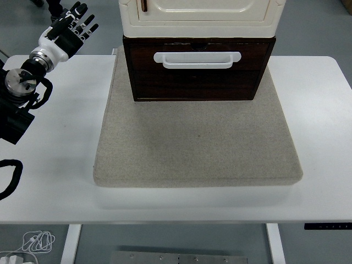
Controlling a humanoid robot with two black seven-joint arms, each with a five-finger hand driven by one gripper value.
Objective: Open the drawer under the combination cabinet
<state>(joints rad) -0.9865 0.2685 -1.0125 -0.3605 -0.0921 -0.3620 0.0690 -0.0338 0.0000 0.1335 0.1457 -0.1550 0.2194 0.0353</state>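
The combination cabinet stands at the back middle on a grey mat [198, 137]. Its cream upper unit [201, 16] sits on a dark brown drawer [198, 77] with a white bar handle [197, 59] across its front. The drawer front looks flush with its frame. My left hand [74, 25] is raised at the far left, well to the left of the cabinet, with its fingers spread and holding nothing. The right arm does not show.
The white table [49, 165] extends around the mat on both sides and in front. A black cable loop [8, 176] lies at the left edge. White cables [36, 241] lie on the floor below the table.
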